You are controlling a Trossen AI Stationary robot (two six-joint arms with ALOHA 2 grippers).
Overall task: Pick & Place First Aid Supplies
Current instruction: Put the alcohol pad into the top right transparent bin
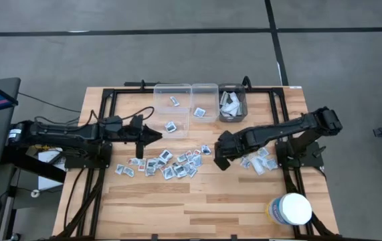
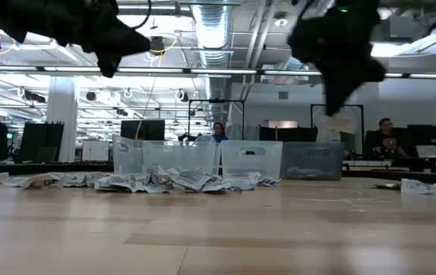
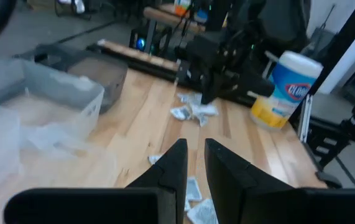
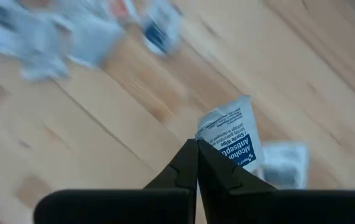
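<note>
**Right end effector lifts an alcohol wipe packet above the table**

The right wrist view shows the right end effector [image 4: 196, 144] pinched closed on a white alcohol wipe packet [image 4: 232, 135], held clear of the wooden table [image 1: 211, 201]. From above, this grip is hidden under the dark arm. The left end effector [image 3: 195, 155] hovers narrowly parted, empty, above the scattered packets [image 1: 170, 164]. Farther back stand three clear bins [image 1: 197, 100]: two hold a few packets, the right one pale wrappers [image 1: 231, 104]. A white tub [image 1: 291, 209] sits at the near edge.
</note>
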